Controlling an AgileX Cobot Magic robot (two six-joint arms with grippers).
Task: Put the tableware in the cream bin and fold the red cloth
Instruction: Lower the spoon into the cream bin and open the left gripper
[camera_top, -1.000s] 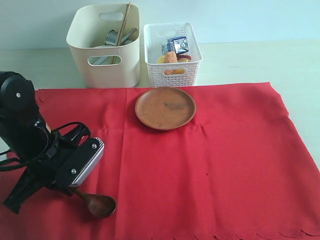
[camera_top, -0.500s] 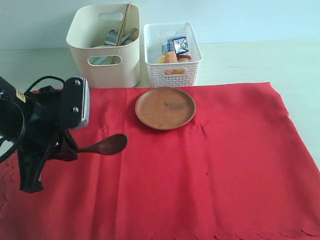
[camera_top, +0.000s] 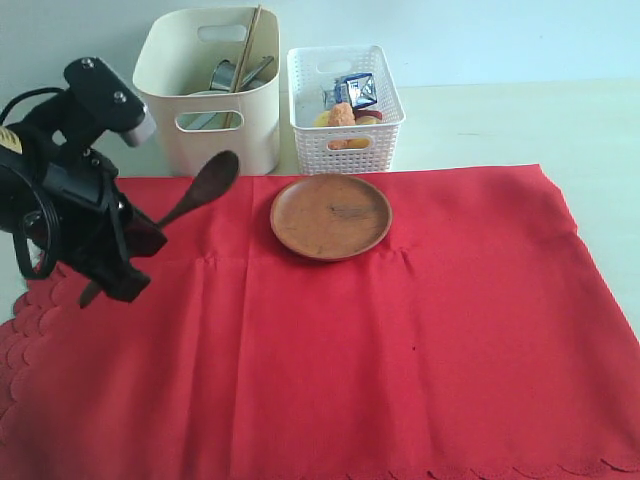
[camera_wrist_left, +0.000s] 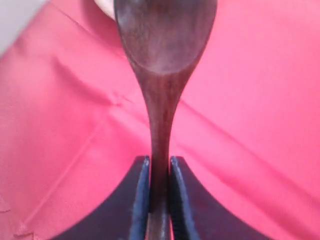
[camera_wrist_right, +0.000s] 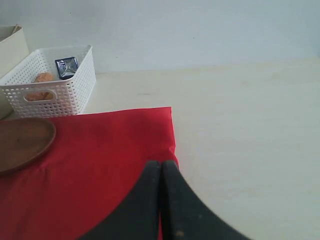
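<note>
Aloft near red cloth's (camera_top: 420, 330) far edge, left claw (camera_wrist_left: 159, 165) pinches dark wooden spoon (camera_top: 205, 182); right claw (camera_wrist_right: 160, 166) closed.

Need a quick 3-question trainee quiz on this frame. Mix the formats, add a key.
1. Multiple choice: what is the left gripper holding?
A) a fork
B) a wooden spoon
C) a sponge

2. True or false: the brown plate lies inside the cream bin.

3. Fill in the blank: the right gripper holds nothing and its jaws are ____.

Key: 1 B; 2 false, it sits on the red cloth; 3 shut.
</note>
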